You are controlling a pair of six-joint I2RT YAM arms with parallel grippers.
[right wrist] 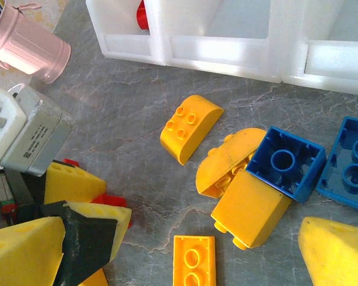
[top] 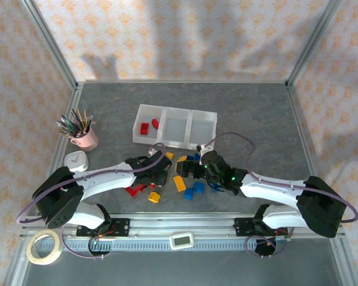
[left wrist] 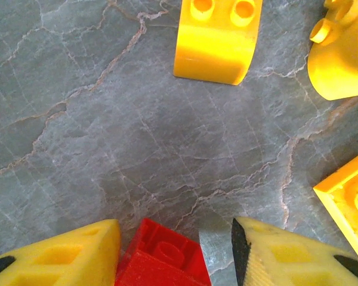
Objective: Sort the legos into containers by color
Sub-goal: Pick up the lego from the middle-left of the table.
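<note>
Loose legos lie in front of the translucent tray (top: 175,126): yellow (top: 179,183), blue (top: 198,186) and red (top: 132,190). Two red bricks (top: 144,129) sit in the tray's left compartment. My left gripper (top: 161,165) (left wrist: 176,229) is low over the table, open. A red brick (left wrist: 161,256) lies between its fingers, against the left finger (left wrist: 77,250) and apart from the right one. My right gripper (top: 188,170) (right wrist: 188,238) is open wide above a flat yellow brick (right wrist: 194,259). A curved yellow brick (right wrist: 191,126) and a blue brick (right wrist: 285,162) lie beyond it.
A pink cup of pencils (top: 83,134) (right wrist: 24,44) and a white box (top: 76,161) stand left of the tray. A tape roll (top: 45,247) and a small white device (top: 181,240) lie by the front rail. The two grippers are close together.
</note>
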